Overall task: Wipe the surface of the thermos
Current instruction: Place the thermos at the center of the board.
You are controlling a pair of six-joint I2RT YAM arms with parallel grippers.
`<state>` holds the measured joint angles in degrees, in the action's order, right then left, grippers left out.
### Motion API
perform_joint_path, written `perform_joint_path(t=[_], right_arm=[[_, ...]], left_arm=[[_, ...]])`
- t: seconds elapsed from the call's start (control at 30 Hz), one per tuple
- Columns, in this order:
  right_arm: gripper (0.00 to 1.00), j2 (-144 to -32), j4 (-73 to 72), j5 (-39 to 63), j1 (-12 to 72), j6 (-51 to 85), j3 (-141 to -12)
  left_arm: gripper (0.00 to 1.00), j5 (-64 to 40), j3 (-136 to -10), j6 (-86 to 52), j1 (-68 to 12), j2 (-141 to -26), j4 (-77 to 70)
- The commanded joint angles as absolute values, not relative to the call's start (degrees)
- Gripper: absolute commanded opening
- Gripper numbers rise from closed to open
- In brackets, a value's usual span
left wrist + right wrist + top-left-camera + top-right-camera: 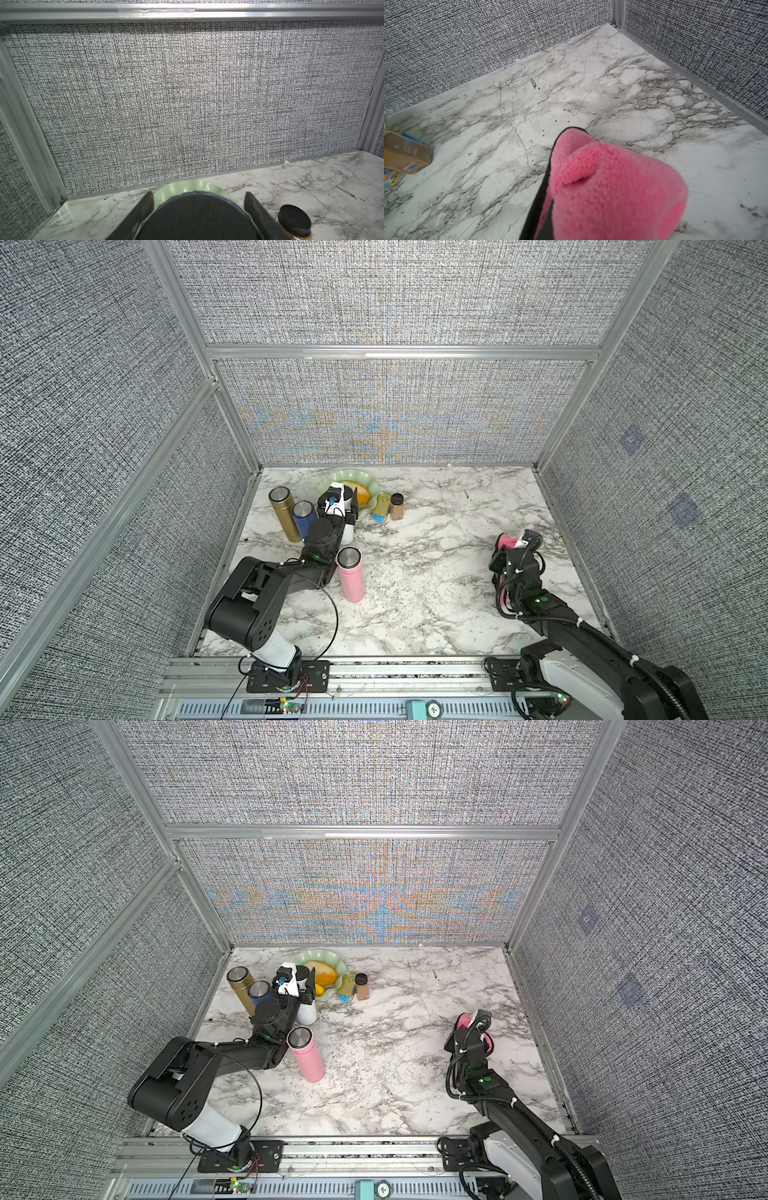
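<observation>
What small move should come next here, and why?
Probably let go of the white thermos where it stands: the left end effector grips it, the blue bottle crowds it, and the cloth in the right end effector is far off.

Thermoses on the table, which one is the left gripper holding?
The white thermos: the left gripper clamps its dark lid. The gold thermos, blue thermos and pink thermos stand free.
</observation>
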<state>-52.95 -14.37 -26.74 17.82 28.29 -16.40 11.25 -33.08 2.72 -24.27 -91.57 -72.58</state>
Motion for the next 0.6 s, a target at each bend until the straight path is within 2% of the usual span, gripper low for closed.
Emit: perform_joint_path(t=[0.0, 0.23, 0.43, 0.53, 0.57], right_arm=[[0.00, -52.9, -14.7, -26.4, 17.7, 28.9, -16.8], [0.00, -52.8, -14.7, -26.0, 17.4, 28.9, -16.8], [0.00, -52.6, -14.7, -25.9, 17.4, 29.1, -16.7], [0.00, -52.5, -14.5, -25.8, 17.3, 29.1, -16.7], [0.00, -52.6, -14.6, -25.7, 17.3, 29.1, -16.6]], left_arm=[[0.00, 12.2, -33.3, 0.5, -24.0, -91.4, -76.9], [0.00, 12.7, -34.4, -0.9, -23.6, -91.3, -71.3], [0.00, 16.5, -32.2, -2.4, -23.6, -93.4, -74.6], [0.00, 15.0, -29.8, -1.6, -23.6, -94.4, -78.9], [0.05, 14.1, -29.0, -1.4, -23.6, -94.6, -80.5]])
